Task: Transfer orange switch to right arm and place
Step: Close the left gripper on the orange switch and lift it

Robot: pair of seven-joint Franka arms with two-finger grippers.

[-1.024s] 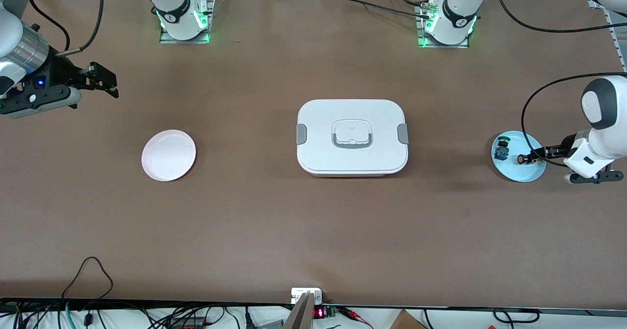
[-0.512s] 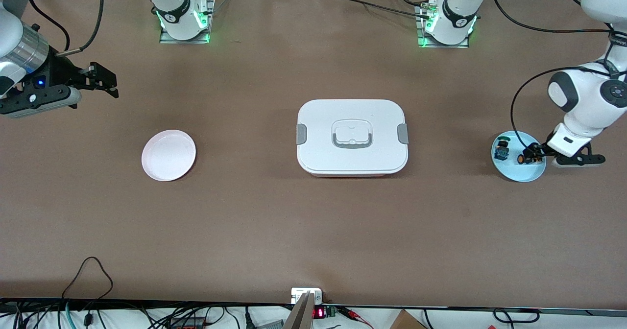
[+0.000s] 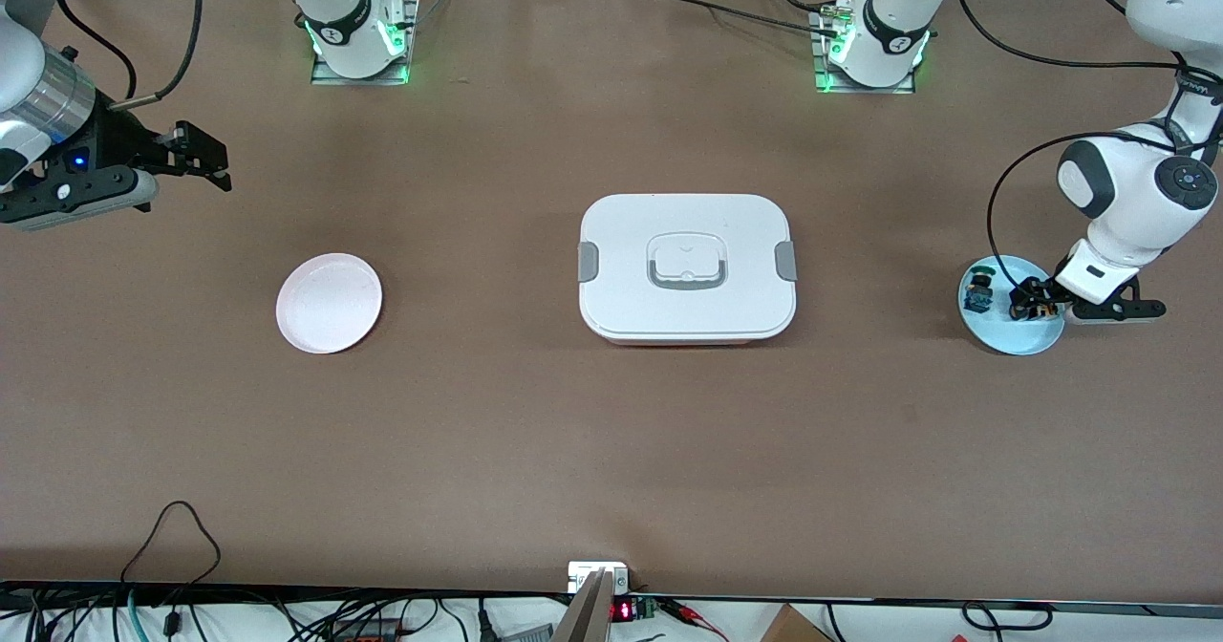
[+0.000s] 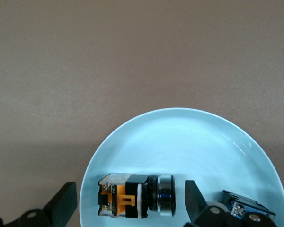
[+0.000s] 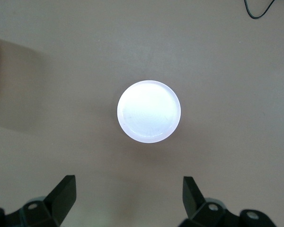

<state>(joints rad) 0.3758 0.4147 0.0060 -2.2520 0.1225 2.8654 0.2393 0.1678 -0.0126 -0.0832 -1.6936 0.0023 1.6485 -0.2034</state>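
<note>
The orange switch [image 4: 132, 202] lies on its side on a light blue plate [image 4: 180, 137] at the left arm's end of the table. My left gripper [image 4: 129, 197] is low over the plate and open, one finger on each side of the switch with a gap on both sides. In the front view the left gripper [image 3: 1030, 300] hides most of the switch. My right gripper [image 3: 212, 166] is open and empty, and it waits in the air over bare table at the right arm's end; it also shows in the right wrist view [image 5: 128, 189].
A green-capped switch with a blue body [image 3: 977, 290] lies on the same blue plate [image 3: 1022, 341]. A pale pink plate [image 3: 329, 303] sits near the right arm's end. A white lidded box [image 3: 686, 267] stands mid-table.
The left arm has come down and turned its wrist a little over the blue plate, so the gripper now points down around the orange switch. The right arm has not moved.
</note>
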